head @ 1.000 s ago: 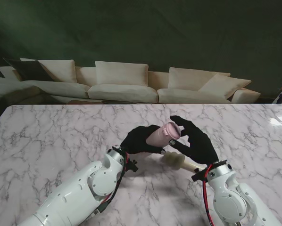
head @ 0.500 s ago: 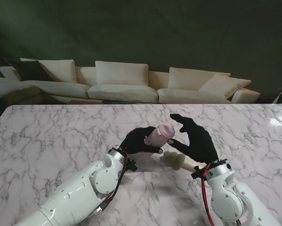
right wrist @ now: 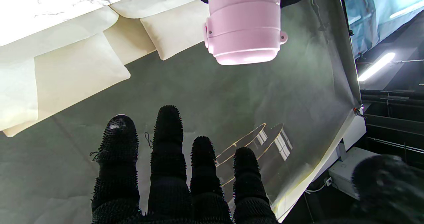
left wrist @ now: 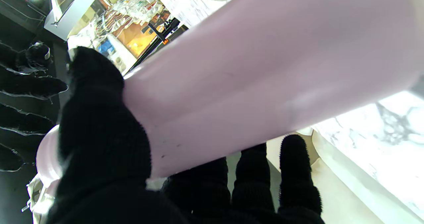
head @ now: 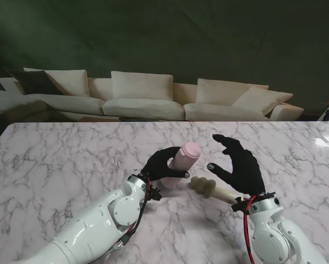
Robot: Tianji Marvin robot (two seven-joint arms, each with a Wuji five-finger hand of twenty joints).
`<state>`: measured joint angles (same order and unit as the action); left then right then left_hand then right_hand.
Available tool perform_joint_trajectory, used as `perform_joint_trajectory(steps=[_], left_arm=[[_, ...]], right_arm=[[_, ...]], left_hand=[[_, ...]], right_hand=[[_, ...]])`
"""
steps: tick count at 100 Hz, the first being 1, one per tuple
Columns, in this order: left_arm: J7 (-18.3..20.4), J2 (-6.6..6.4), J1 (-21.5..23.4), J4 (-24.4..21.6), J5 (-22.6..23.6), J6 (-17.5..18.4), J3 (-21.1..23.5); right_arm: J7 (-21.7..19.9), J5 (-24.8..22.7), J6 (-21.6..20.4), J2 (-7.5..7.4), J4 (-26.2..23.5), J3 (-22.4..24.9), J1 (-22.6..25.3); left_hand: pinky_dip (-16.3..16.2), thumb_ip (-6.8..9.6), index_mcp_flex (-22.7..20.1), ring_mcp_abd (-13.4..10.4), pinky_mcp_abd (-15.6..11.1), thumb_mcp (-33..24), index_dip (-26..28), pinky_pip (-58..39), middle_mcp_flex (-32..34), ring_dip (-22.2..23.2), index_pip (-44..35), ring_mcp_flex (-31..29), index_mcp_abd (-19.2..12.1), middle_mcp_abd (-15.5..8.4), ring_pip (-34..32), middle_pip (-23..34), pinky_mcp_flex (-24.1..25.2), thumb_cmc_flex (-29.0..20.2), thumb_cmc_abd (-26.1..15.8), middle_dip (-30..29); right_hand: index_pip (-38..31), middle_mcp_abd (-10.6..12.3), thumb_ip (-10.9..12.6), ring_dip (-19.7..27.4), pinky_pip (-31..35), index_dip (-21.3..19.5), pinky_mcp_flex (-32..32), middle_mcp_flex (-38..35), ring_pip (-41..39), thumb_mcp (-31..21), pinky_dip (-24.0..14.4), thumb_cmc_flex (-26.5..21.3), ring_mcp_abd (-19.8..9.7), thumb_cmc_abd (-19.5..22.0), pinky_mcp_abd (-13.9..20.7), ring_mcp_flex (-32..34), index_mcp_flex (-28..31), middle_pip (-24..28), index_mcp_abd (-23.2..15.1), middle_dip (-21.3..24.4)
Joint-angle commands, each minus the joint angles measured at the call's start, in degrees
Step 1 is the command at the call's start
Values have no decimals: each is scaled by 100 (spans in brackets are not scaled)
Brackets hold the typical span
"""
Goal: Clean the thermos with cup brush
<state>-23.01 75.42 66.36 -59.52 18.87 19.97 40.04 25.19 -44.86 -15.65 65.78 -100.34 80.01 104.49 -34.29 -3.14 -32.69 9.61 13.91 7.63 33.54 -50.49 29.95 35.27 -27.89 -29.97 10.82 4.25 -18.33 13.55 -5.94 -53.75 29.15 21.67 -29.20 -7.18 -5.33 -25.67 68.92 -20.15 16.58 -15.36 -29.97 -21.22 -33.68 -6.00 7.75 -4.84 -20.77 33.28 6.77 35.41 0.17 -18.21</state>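
My left hand point(head: 162, 164), in a black glove, is shut on the pink thermos point(head: 180, 158) and holds it nearly upright at the table's middle, lid end up. The left wrist view is filled by the thermos body point(left wrist: 251, 71) with gloved fingers point(left wrist: 99, 124) wrapped round it. My right hand point(head: 239, 168) is open, fingers spread, a short way right of the thermos and apart from it. Its wrist view shows the thermos lid point(right wrist: 244, 35) beyond the spread fingers point(right wrist: 169, 141). The cream cup brush point(head: 211, 188) lies on the table between the two hands, partly under the right hand.
The marble table point(head: 60, 159) stretches out on all sides of the hands. A cream sofa point(head: 148, 99) stands beyond its far edge against a dark green backdrop.
The left hand has tipped the thermos from a slant to nearly upright. The right hand has drawn back to the right, away from the thermos lid.
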Motion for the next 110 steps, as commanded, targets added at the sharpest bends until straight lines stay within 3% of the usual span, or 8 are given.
perform_joint_trajectory(steps=[1, 65, 110], left_arm=[[111, 48, -55, 27, -6, 16, -33], [251, -19, -88, 206, 138, -34, -126], [122, -7, -53, 175, 190, 27, -86]], right_arm=[[19, 28, 34, 26, 48, 21, 66], [118, 87, 66, 51, 90, 23, 112], [-243, 294, 184, 27, 67, -4, 63]], left_hand=[[-169, 114, -758, -248, -179, -593, 17, 190, -285, -66, -481, 139, -1695, -344, 173, -93, 113, -337, -2622, -101], [-271, 167, -772, -254, -190, -632, 34, 309, -347, -166, -474, 156, -1686, -320, 254, -79, 111, -505, -2415, -209], [-317, 203, -860, -223, -166, -654, 51, 336, -299, -159, -597, 129, -1624, -345, 215, -20, 105, -632, -2388, -199]], right_hand=[[-20, 83, 149, -1, -96, -50, -94, 234, 57, 121, -147, -211, -177, 185, 201, -214, -184, 60, -59, 2], [-13, 78, 154, 23, -171, -92, -158, 308, 71, 243, -181, -275, -198, 255, 200, -269, -219, 96, -59, 20], [22, 93, 164, 523, -521, -98, -198, 123, 909, 323, -7, -278, 306, 293, 128, -161, -178, 70, -103, 40]])
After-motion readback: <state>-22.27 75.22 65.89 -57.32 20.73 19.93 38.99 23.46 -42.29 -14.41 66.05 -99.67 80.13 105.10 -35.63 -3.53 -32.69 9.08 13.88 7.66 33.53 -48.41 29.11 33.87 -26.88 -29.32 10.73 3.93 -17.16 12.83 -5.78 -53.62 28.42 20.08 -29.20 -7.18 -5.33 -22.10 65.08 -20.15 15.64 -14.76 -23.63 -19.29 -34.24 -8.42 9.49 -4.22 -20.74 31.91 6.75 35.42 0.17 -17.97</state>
